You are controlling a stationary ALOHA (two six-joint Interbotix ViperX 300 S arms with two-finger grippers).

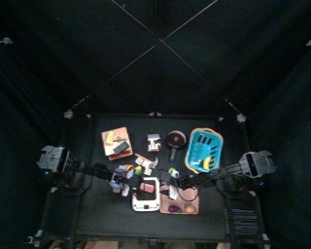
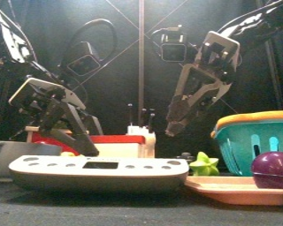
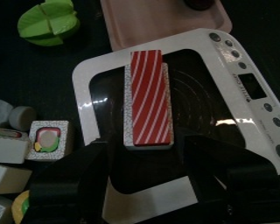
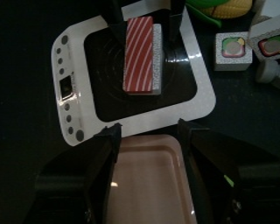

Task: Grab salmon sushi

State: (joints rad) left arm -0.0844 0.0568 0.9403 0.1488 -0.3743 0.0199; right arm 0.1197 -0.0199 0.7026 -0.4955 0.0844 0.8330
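The salmon sushi [image 3: 149, 94] is a red and white striped block lying on the white kitchen scale [image 3: 241, 105]. My left gripper [image 3: 149, 159] is open just over the scale, with its jaws standing either side of the sushi's near end and not touching it. The right wrist view shows the sushi [image 4: 143, 52] on the scale [image 4: 78, 87] with the left jaws at its far end. My right gripper [image 4: 149, 144] is open and empty above the pink tray [image 4: 149, 184], beside the scale. In the front view the sushi is visible on top of the scale [image 2: 96, 168].
A teal basket [image 2: 256, 137], a purple ball [image 2: 274, 168] and a green toy [image 2: 203, 163] are at the right by the pink tray [image 2: 239, 187]. A red box [image 1: 116, 143] stands at the back left. Small sushi roll pieces [image 3: 46, 140] and a green fruit [image 3: 52, 19] lie near the scale.
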